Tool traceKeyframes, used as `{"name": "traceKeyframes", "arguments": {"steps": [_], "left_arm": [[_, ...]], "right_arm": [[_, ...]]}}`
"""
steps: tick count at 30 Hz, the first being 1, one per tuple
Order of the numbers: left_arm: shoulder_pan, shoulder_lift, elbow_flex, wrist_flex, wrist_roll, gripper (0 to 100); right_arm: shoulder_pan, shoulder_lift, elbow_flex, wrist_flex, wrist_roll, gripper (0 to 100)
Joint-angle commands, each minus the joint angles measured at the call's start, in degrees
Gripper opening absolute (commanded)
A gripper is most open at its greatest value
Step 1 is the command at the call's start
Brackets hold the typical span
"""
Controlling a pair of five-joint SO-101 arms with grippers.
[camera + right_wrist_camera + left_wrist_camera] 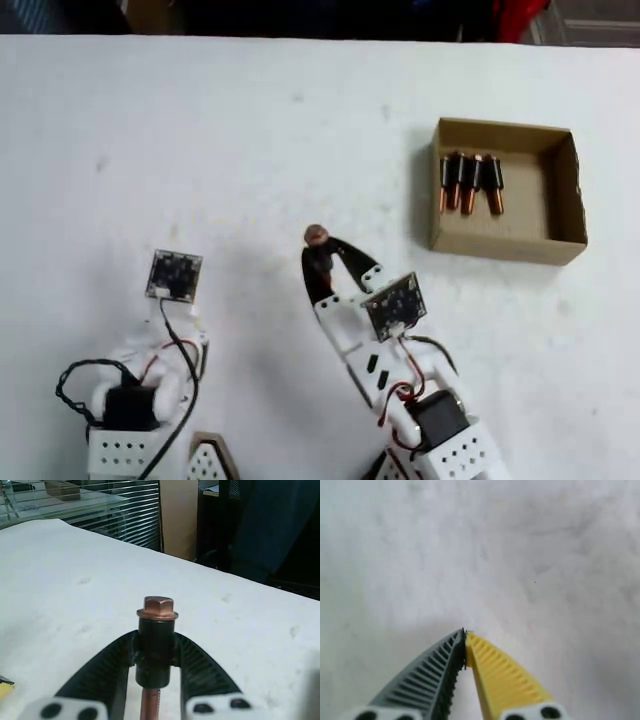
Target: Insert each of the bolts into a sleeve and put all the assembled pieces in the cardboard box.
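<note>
Left gripper [465, 635]: closed, empty, over the table [520, 555]. Right gripper [156, 645]: clamped on the sleeve [155, 667], bolt [157, 609] seated. Carry level to the box [540, 205]; release low beside the four pieces [470, 183] inside.

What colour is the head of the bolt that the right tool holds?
The bolt head is copper, over a black sleeve; best in the right wrist view.

- A white table [250, 120] was faintly smudged.
- Slatted blinds [125, 510] stood beyond its far edge.
- A tan panel [178, 517] stood beside the blinds.
- Something red [520, 15] showed past the table's far corner.
</note>
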Motion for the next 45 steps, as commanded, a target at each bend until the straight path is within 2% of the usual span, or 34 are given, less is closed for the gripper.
{"name": "traceKeyframes", "arguments": {"steps": [1, 7, 13, 15, 19, 25, 37, 45], "left_arm": [[-0.1, -0.6, -0.1, 1.0, -0.5, 2], [-0.1, -0.6, -0.1, 1.0, -0.5, 2], [-0.1, -0.6, -0.1, 1.0, -0.4, 2], [-0.1, -0.6, -0.1, 1.0, -0.4, 2], [-0.1, -0.6, -0.1, 1.0, -0.4, 2], [-0.1, -0.6, -0.1, 1.0, -0.5, 2], [-0.1, -0.6, -0.1, 1.0, -0.5, 2], [-0.1, -0.6, -0.1, 1.0, -0.5, 2]], "right_arm": [[0.4, -0.6, 0.5, 1.5, -0.2, 1.5], [2.9, -0.7, -0.9, 5.3, -0.1, 1.5], [14.5, -0.6, -13.7, 20.7, 0.0, 1.5], [17.6, -0.6, -17.1, 25.1, 2.2, 1.5], [23.5, -0.5, -21.1, 28.1, 10.3, 1.5], [32.8, -0.4, -26.4, 29.0, 11.3, 1.5], [39.3, 2.0, -47.3, 37.0, 11.3, 1.5], [40.0, 26.7, -59.5, 35.3, 11.3, 1.5]]}}
